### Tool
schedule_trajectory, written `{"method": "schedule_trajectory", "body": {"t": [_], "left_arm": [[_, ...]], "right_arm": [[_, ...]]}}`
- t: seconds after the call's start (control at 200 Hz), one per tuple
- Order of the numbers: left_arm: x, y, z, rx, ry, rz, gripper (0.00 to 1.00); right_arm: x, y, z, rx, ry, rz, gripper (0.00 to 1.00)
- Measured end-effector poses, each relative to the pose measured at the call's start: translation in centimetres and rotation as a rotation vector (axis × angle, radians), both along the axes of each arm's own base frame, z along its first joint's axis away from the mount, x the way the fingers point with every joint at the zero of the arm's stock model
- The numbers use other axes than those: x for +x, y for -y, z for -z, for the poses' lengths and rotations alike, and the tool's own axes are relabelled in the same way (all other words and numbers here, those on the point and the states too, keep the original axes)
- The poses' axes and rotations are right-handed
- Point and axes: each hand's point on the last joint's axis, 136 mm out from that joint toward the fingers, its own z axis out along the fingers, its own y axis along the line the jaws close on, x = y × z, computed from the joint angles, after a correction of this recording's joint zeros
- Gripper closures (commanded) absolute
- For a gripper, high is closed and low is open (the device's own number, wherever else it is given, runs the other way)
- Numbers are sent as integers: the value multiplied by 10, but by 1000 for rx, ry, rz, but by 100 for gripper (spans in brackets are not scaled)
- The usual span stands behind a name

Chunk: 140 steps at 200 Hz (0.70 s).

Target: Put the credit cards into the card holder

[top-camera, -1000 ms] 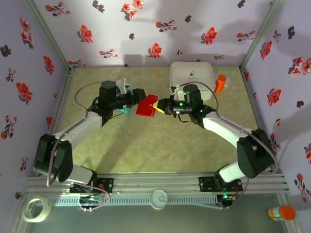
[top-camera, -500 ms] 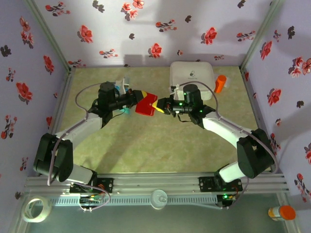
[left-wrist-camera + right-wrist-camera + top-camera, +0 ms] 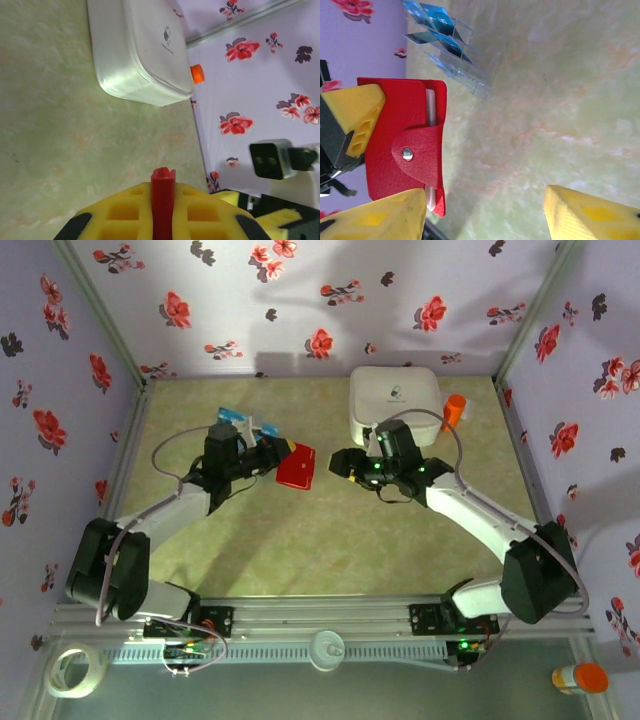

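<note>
The red card holder [image 3: 297, 468] is folded shut and held off the table by my left gripper [image 3: 280, 454], which is shut on its left edge. In the left wrist view its thin red edge [image 3: 163, 176] stands between the yellow pads [image 3: 125, 210]. The right wrist view shows its snap flap [image 3: 415, 150] and a pale edge inside. My right gripper [image 3: 338, 462] hangs open just right of the holder, apart from it, its fingers [image 3: 375, 215] spread wide. Blue and teal credit cards [image 3: 236, 419] stand in a clear rack [image 3: 455, 55] behind the left gripper.
A big white rounded box [image 3: 394, 400] sits at the back right with an orange-capped bottle [image 3: 454, 412] beside it. The floral walls close in the green table [image 3: 330, 540] on three sides. A tape roll [image 3: 76, 670] and another bottle [image 3: 580, 677] lie outside the frame.
My right gripper has let go of the holder's right edge, opened and drawn back to the right. The left gripper keeps the holder and has turned it slightly.
</note>
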Motion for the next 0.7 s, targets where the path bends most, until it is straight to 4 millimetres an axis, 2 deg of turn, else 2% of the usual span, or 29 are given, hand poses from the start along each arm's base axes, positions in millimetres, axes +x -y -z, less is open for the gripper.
{"method": "schedule_trajectory", "body": {"t": [0.18,0.29,0.38,0.475,0.555,0.7], "left_arm": [[-2,1,-10,14,41,-48,100],[-2,3,-10,24,48,-65,100],[-3,4,-8,33,46,-74,100],[-4,5,-5,47,38,-83,100],[-3,3,1,70,21,-107,100],[-4,3,7,95,14,-130,100]], "right_arm": [[4,-22,-35,-77,121,-32,29],[7,-41,-40,-119,156,-58,29],[8,-55,-30,-169,160,-80,29],[8,-66,-10,-240,156,-94,30],[9,-65,8,-304,148,-83,33],[13,-57,28,-365,156,-42,38]]}}
